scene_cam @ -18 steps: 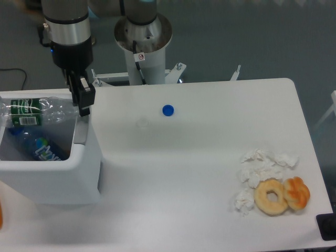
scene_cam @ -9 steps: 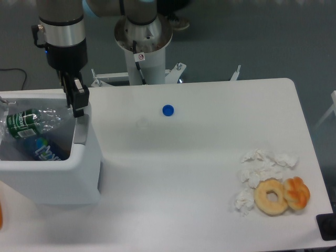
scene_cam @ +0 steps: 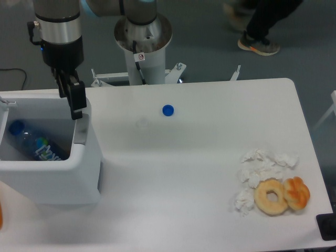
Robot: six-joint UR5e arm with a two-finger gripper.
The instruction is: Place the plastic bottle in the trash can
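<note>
The white trash can (scene_cam: 58,181) stands at the table's left edge. Inside it I see only a blue-capped, blue-labelled bottle (scene_cam: 37,146). The clear plastic bottle with the green label is out of view. My gripper (scene_cam: 73,102) hangs over the can's right rim with its dark fingers (scene_cam: 77,100) pointing down. It is open and holds nothing.
A blue bottle cap (scene_cam: 168,110) lies on the white table (scene_cam: 184,173) near the back middle. Crumpled white tissues (scene_cam: 262,168), a doughnut (scene_cam: 271,196) and an orange pastry (scene_cam: 297,193) lie at the front right. The arm's base (scene_cam: 143,39) stands behind the table.
The green-labelled bottle left my gripper, dropped into the trash can and is no longer visible. My gripper rose a little and shifted left.
</note>
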